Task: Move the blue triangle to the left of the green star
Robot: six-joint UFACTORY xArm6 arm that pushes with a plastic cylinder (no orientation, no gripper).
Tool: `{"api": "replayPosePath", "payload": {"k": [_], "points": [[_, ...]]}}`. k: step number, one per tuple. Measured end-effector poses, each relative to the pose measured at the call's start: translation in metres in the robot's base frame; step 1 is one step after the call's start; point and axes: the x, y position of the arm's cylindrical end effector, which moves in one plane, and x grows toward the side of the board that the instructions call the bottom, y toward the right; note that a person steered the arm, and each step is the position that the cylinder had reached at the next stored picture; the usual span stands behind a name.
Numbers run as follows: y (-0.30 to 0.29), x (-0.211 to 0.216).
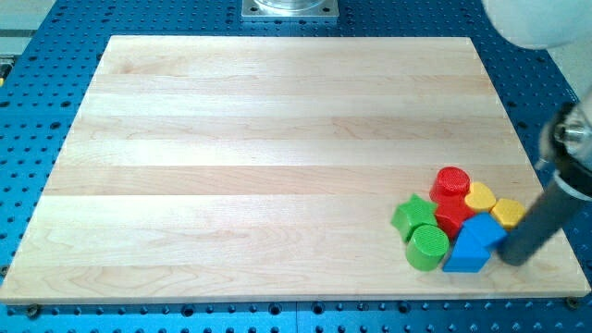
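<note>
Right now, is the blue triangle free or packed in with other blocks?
Packed in. The blue triangle sits against the green cylinder and a red block, with my tip at its right side.

The arm (541, 23) enters from the view's top right corner, white and blurred at the edge. From it a straight dark rod (541, 222) slants down toward the view's left, and my tip (511, 256) rests low near the view's bottom right.
</note>
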Motion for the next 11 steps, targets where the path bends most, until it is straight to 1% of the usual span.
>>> {"api": "replayPosePath", "payload": {"k": [1, 2, 3, 4, 5, 6, 7, 8, 9, 10, 11], "points": [[-0.030, -0.012], [0.008, 0.000], [0.006, 0.035], [-0.054, 0.031], [-0.078, -0.002], [-0.086, -0.034], [-0.097, -0.033], [-0.101, -0.012], [-0.154, -0.012], [-0.215, -0.019], [-0.212, -0.056]]}}
